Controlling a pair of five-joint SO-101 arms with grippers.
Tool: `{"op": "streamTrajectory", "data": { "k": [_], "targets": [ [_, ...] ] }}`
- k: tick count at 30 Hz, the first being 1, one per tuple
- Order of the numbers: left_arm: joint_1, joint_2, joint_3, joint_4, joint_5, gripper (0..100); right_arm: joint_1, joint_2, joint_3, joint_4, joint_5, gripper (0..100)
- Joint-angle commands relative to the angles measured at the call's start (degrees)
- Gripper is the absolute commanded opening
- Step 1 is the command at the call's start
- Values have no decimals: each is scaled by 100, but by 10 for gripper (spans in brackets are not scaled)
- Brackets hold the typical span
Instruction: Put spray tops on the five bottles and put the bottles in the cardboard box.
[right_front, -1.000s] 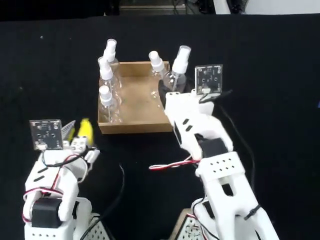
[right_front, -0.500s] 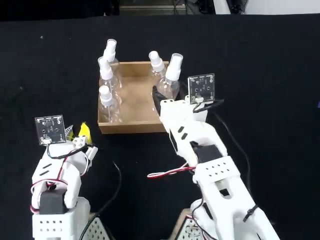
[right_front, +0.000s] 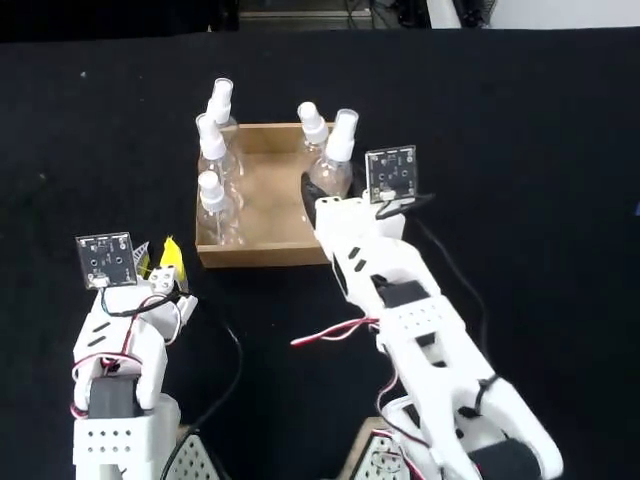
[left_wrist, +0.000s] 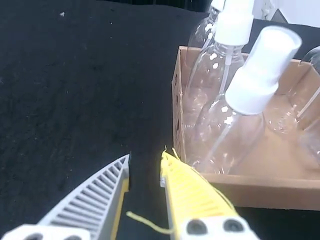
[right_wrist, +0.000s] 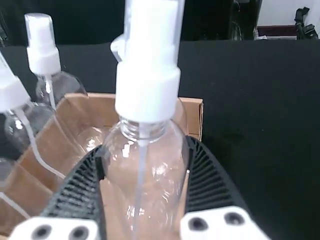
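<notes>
The right arm is lying stretched forward across the black desk (right_front: 520, 150), its wrist angled down at the cardboard box (right_front: 265, 255). The right pincer (right_front: 325, 195) is pinching a clear bottle (right_front: 332, 172) by its rounded body, one black ribbed finger (right_wrist: 80, 192) pressing on each flank. The bottle is standing upright between the fingers, with its neck and white spray top (right_front: 343, 135) rising above them. It is hanging over the inside of the box, close to the wall on this arm's side; whether its base is touching the box floor cannot be told. In the right wrist view the bottle (right_wrist: 145, 170) is showing clear, empty-looking plastic, a thin dip tube running down its middle, and a spray top (right_wrist: 147, 85) sitting straight on the threaded neck.

The left arm is folded back close to its base, well short of the box. The left pincer (right_front: 155, 258) is pointing toward the box's near corner with its yellow finger (left_wrist: 192, 200) and grey finger (left_wrist: 92, 205) parted a little and nothing between them.

Ahead of the left pincer (left_wrist: 145, 160), three capped bottles (right_front: 212, 205) are standing in a row along the nearest box wall (left_wrist: 177, 100). A fourth capped bottle (right_front: 312, 125) is standing just beyond the right pincer (right_wrist: 145, 150), by the far wall, beside the held one.
</notes>
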Motion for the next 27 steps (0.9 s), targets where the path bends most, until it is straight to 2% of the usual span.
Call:
{"op": "streamTrajectory", "data": {
  "k": [1,6,14,27],
  "targets": [
    [-40,-53,-84,-123,9,98,-70,163,-163,-237,413,11],
    [-75,-53,-84,-123,9,98,-53,576,-330,-229,563,11],
    [-629,-53,-136,-158,53,98,-79,1147,-549,-255,765,14],
    [-629,-53,-136,-158,53,98,-114,1165,-549,-229,809,16]
  ]
}}
